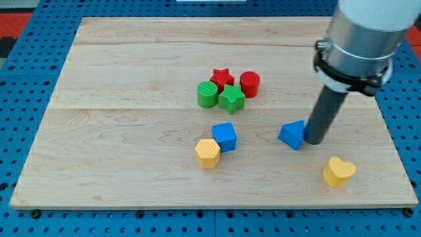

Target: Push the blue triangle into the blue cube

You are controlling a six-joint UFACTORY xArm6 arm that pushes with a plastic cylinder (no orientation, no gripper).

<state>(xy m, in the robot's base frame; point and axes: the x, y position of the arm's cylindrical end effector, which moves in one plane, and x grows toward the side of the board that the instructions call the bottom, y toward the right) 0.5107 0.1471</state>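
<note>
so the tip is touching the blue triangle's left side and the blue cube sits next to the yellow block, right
Not quite. The camera view shows my tip against the right side of the blue triangle, not the left. The rest holds: the blue cube sits next to the yellow block.

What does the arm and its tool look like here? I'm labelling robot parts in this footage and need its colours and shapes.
The arm shows as a wide, light grey cylinder entering from the view's top right. A black ring clamp circles its lower edge. Below it hangs a straight, dark grey round rod, much thinner than the cylinder, ending at my tip. No cables or markings are visible.
</note>
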